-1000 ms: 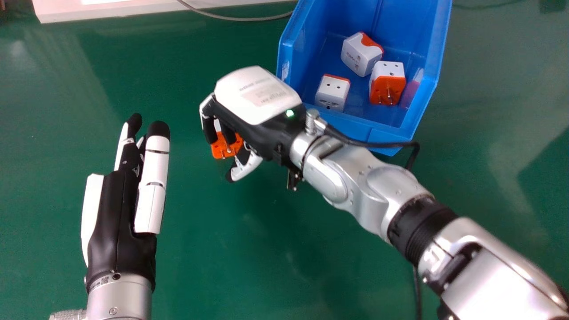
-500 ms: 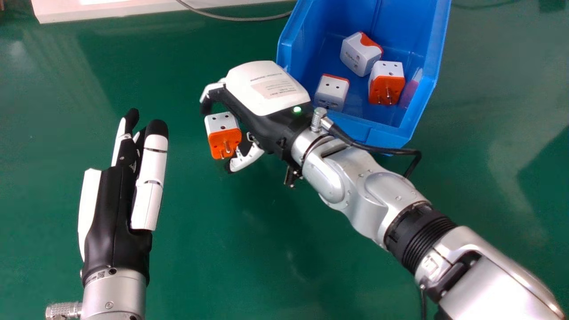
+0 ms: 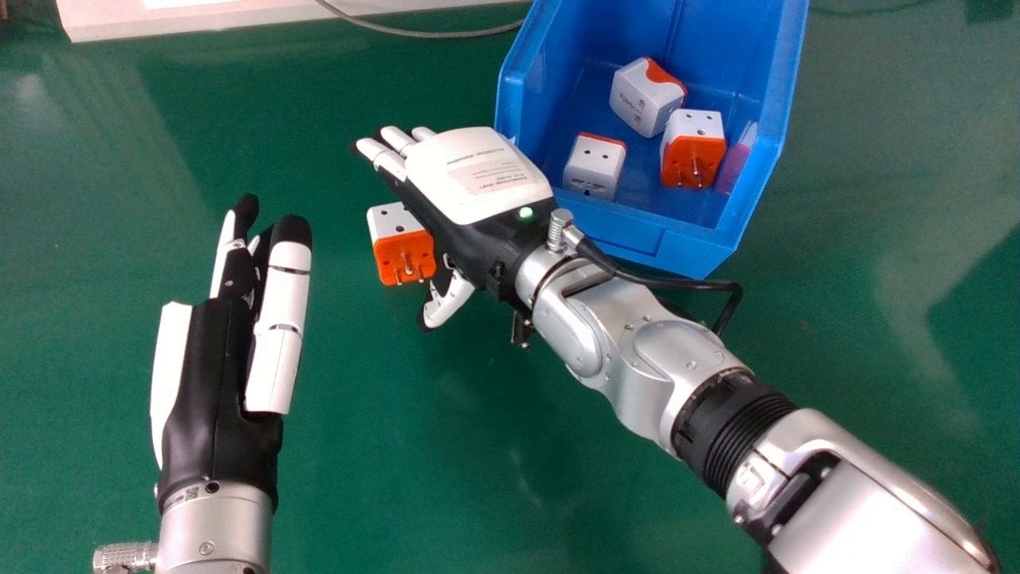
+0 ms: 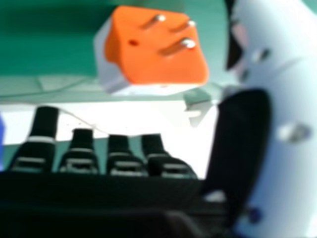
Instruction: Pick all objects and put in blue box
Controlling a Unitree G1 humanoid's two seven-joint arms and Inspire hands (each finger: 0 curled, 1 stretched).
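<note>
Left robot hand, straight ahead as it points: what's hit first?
Probably the white surface across the green tabletop, though the left robot hand might pass above it; depth is unclear.

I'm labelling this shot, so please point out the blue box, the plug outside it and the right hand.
Blue box (image 3: 693,249): head view, on its near wall.
Plug outside it (image 3: 397,249): head view, on its orange face.
Right hand (image 3: 478,177): head view, on its white back.

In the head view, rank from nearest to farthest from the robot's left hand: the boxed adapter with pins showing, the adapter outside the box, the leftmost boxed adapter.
1. Adapter outside the box, just right of the left hand.
2. Leftmost boxed adapter, near the blue box's front left corner.
3. Boxed adapter with pins showing, toward the right wall.
</note>
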